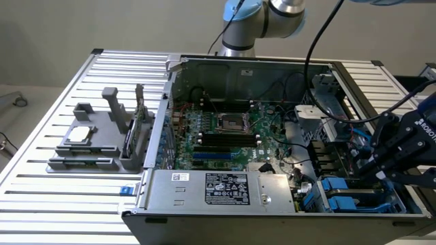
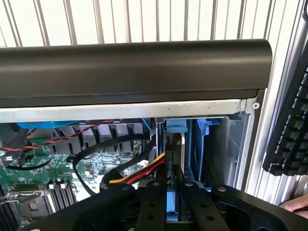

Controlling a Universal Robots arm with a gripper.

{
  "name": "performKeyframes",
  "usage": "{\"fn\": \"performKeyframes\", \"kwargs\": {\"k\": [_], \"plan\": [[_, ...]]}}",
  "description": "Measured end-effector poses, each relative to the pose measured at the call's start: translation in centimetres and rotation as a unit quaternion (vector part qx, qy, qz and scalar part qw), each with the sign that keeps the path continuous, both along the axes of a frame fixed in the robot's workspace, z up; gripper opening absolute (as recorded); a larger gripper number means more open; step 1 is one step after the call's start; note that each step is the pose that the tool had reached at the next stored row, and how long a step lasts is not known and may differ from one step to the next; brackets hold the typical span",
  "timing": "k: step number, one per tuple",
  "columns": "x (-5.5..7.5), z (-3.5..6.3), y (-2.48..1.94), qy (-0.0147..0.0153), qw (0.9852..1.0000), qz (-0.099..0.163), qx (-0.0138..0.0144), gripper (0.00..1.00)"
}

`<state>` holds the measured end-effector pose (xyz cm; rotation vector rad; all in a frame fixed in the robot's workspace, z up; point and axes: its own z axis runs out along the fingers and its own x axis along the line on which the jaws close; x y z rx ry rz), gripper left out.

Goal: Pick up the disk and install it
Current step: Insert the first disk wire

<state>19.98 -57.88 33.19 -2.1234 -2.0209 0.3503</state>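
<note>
Insertion seemed in hand, with the gripper (image 2: 173,188) pinching the disk (image 2: 179,151) inside the computer case (image 2: 134,67), just beside its black wall, where seating probably needed a straight push.

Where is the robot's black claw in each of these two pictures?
Exterior view: the gripper is at the exterior view's right, pointing down into the drive corner of the computer case.
Wrist view: the gripper is nearest the camera, its fingers clamped on the blue frame of the disk.
Shared landmark: the green motherboard, beside the gripper in both.
</note>
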Motion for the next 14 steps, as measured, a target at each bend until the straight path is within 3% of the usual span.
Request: {"fn": "performKeyframes", "kwargs": {"k": [14], "plan": [[0.24,-0.12,0.12,0.0014,1.0000,0.000,-0.0002,0.17]]}}
